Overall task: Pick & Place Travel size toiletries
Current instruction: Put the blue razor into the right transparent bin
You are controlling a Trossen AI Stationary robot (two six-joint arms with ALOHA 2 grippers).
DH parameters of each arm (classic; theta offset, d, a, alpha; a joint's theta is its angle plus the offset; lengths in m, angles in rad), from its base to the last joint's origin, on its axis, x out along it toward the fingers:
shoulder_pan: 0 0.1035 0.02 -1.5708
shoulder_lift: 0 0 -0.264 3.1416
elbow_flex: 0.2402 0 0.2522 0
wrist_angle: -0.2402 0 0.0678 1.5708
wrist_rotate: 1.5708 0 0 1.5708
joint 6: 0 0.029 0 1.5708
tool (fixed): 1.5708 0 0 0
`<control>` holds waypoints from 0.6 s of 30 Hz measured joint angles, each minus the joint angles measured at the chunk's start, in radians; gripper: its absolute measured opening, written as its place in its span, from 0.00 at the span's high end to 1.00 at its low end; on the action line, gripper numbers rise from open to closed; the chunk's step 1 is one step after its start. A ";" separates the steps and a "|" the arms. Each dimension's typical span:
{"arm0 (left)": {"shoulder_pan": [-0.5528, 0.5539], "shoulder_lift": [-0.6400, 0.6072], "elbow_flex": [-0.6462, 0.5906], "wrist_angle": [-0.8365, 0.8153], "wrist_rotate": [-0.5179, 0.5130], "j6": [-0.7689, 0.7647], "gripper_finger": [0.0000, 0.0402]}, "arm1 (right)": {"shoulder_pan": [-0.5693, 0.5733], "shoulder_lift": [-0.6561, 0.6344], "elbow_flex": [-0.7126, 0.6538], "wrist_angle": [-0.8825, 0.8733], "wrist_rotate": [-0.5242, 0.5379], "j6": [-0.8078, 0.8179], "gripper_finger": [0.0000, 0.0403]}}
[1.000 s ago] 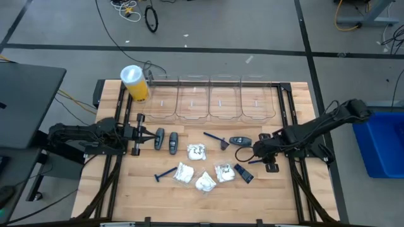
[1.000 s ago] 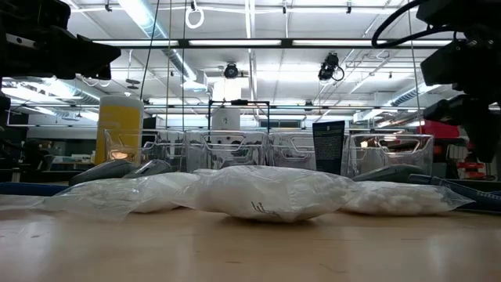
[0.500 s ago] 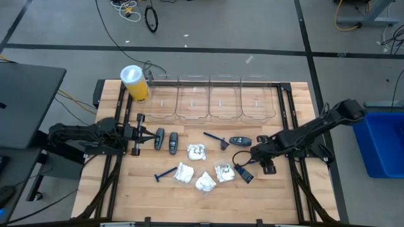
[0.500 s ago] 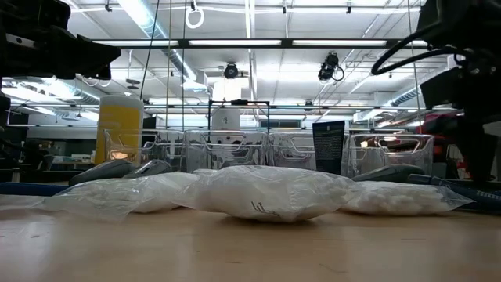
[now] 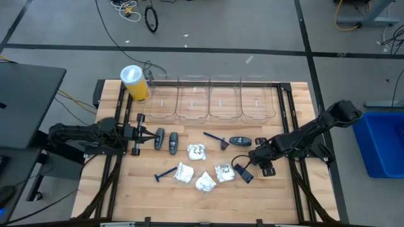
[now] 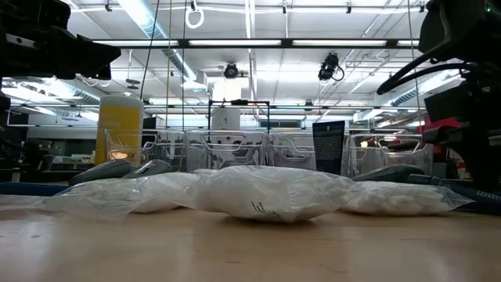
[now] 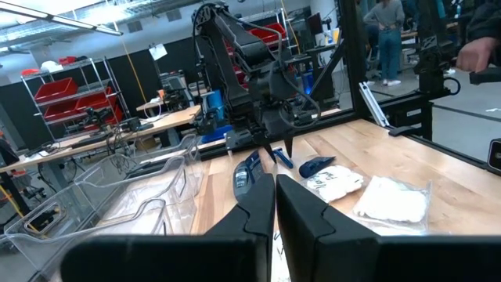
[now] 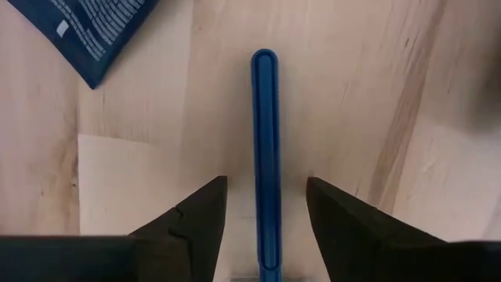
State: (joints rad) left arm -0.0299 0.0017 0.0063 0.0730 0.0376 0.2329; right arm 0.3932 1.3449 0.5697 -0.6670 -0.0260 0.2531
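My right gripper (image 8: 266,182) is open and points down at the table, one finger on each side of a thin blue razor's handle (image 8: 264,117) without touching it; in the high view it sits right of centre (image 5: 250,158). A dark blue rectangular packet (image 8: 94,31) lies close by (image 5: 245,175). Flat on the wood lie several white packets (image 5: 197,151), dark grey oval pieces (image 5: 165,140) and two more blue razors (image 5: 214,137). My left gripper (image 7: 274,184) is shut and waits at the table's left side (image 5: 136,133).
Several clear bins (image 5: 208,98) stand in a row along the far edge, with a tall yellow cylinder (image 5: 136,83) at their left end. A blue bin (image 5: 382,142) sits off the table's right side. Bare wood shows along the near edge (image 5: 202,205).
My right gripper has moved straight down, closing in on the blue razor beside the dark blue packet. The toiletries have not moved.
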 joint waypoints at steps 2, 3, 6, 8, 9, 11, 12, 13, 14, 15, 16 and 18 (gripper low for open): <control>0.000 0.000 0.000 0.000 0.000 0.000 0.94 | 0.003 0.001 0.000 0.000 0.003 0.000 0.56; 0.000 0.000 0.000 0.000 0.000 0.000 0.94 | 0.004 0.001 0.000 0.000 0.004 0.000 0.56; 0.000 0.000 0.000 0.000 0.000 0.000 0.94 | 0.004 0.001 0.000 -0.001 0.006 0.000 0.59; 0.000 0.000 0.000 0.000 0.000 0.000 0.94 | 0.004 0.001 0.000 -0.002 0.007 0.000 0.62; 0.000 0.000 0.000 0.000 0.000 0.000 0.94 | 0.004 0.001 0.000 -0.002 0.007 0.000 0.63; 0.000 0.000 0.000 0.000 0.000 0.000 0.94 | 0.004 0.001 0.000 -0.002 0.007 0.000 0.66; 0.000 0.000 0.000 0.000 0.000 0.000 0.94 | 0.004 0.001 0.000 -0.002 0.006 0.000 0.68; 0.000 0.000 0.000 0.000 0.000 0.000 0.94 | 0.004 0.001 0.000 -0.002 0.006 0.000 0.69; 0.000 0.000 0.000 0.000 0.000 0.000 0.94 | 0.004 0.001 0.000 -0.002 0.006 0.000 0.70; 0.000 0.000 0.000 0.000 0.000 0.000 0.94 | 0.004 0.001 0.000 -0.002 0.004 0.000 0.71; 0.000 0.000 0.000 0.000 0.000 0.000 0.94 | 0.004 0.001 0.000 -0.002 0.003 0.000 0.72; 0.000 0.000 0.000 0.000 0.000 0.000 0.94 | 0.004 0.001 0.000 -0.002 0.002 0.000 0.74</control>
State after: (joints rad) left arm -0.0296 0.0019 0.0063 0.0731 0.0376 0.2329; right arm 0.3969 1.3460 0.5697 -0.6693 -0.0242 0.2531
